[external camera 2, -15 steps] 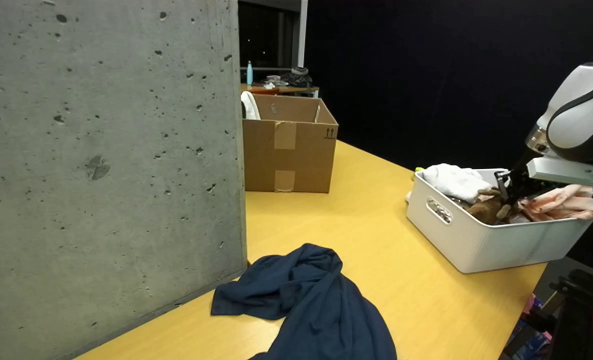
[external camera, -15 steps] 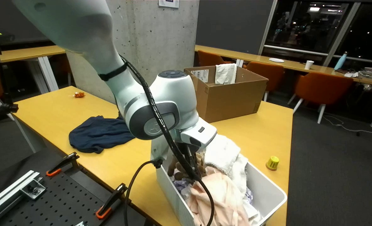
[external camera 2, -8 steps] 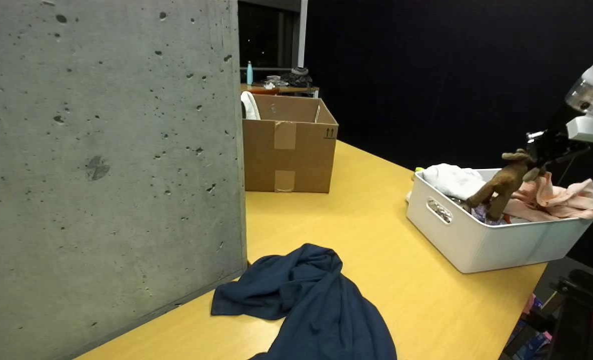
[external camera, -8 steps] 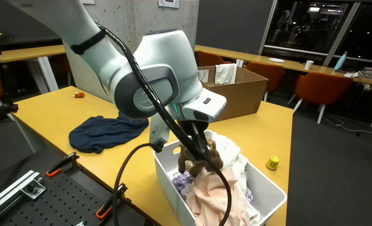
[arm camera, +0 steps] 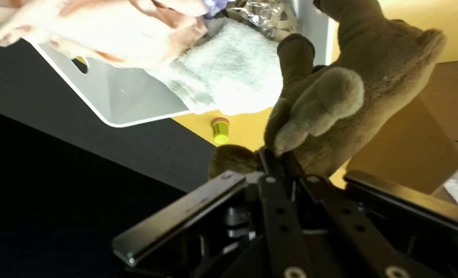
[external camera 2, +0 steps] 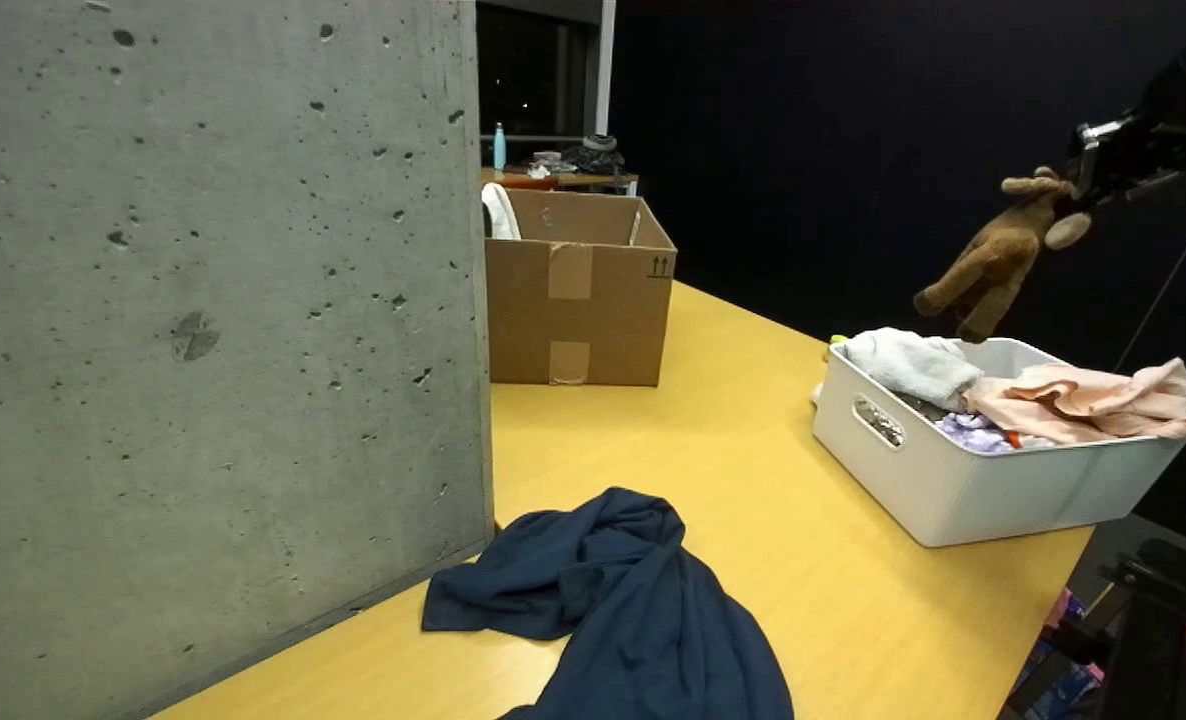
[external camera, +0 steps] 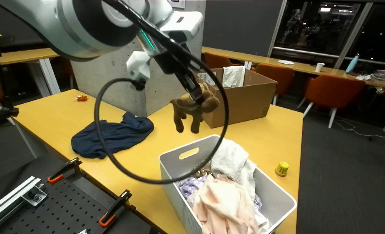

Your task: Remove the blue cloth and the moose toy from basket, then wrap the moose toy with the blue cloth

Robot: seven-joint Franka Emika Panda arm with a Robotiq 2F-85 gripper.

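Arm (external camera: 88, 26) risen higher; claw (arm camera: 278, 158) slants downward, clamping moose toy (external camera 2: 998, 250) clear of basket (external camera 2: 1033, 500).

Brown and plush, with paler antlers, the moose toy (external camera 2: 1005, 248) is hanging in mid-air, out of the basket (external camera 2: 963, 490), its body tilting and its legs dangling below it. The blue cloth (external camera 2: 643, 600), a dark navy, is lying crumpled on the yellow table (external camera 2: 753, 470), bunching into loose folds, well apart from the toy. The basket, pale with a slotted handle hole, is standing upright on the same table, near its edge, partly filled
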